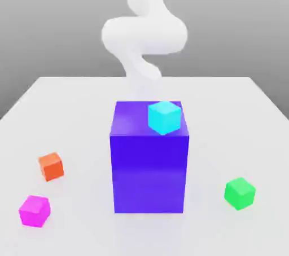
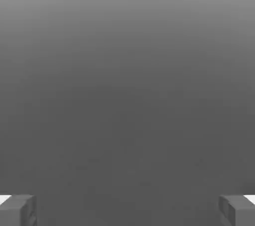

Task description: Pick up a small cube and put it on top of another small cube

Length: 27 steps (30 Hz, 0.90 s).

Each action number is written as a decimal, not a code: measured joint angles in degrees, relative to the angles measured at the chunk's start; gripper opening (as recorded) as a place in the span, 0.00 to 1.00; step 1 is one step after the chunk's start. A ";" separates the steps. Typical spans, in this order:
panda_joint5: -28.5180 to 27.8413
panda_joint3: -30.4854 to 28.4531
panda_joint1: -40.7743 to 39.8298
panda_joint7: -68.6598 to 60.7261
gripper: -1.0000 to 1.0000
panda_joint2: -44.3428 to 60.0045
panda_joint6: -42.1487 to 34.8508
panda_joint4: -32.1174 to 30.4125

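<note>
The small magenta cube [image 1: 34, 210] lies on the white table near its front edge, at the exterior view's left. The small green cube [image 1: 240, 193] rests on the table at the exterior view's right, on the other side of the big block. My white arm [image 1: 144, 35] curls above the far side of the table, well away from both cubes. In the hand view my gripper [image 2: 127, 210] is open, its two grey fingertips [image 2: 20, 209] far apart with only plain grey background between them.
A tall purple-blue block [image 1: 149, 164] stands mid-table between the two cubes, with a small cyan cube [image 1: 164, 117] on its top. A small orange cube [image 1: 51, 166] sits just behind the magenta one. The white table [image 1: 73, 114] spreads wide around them.
</note>
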 joint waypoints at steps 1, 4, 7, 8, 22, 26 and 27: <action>-0.51 0.53 -1.74 2.79 0.50 2.16 0.88 -0.41; -2.06 1.86 -6.48 10.75 0.50 8.30 3.38 -1.56; -3.65 2.81 -10.80 18.60 0.50 14.32 5.81 -2.68; -4.18 3.04 -12.17 21.21 0.50 16.33 6.61 -3.05; -6.22 -0.41 -25.60 53.87 0.50 43.94 18.23 -8.38; -1.49 -1.38 -27.29 59.38 0.50 51.44 21.77 -10.00; -0.09 -1.43 -27.81 60.20 0.50 53.33 22.78 -10.24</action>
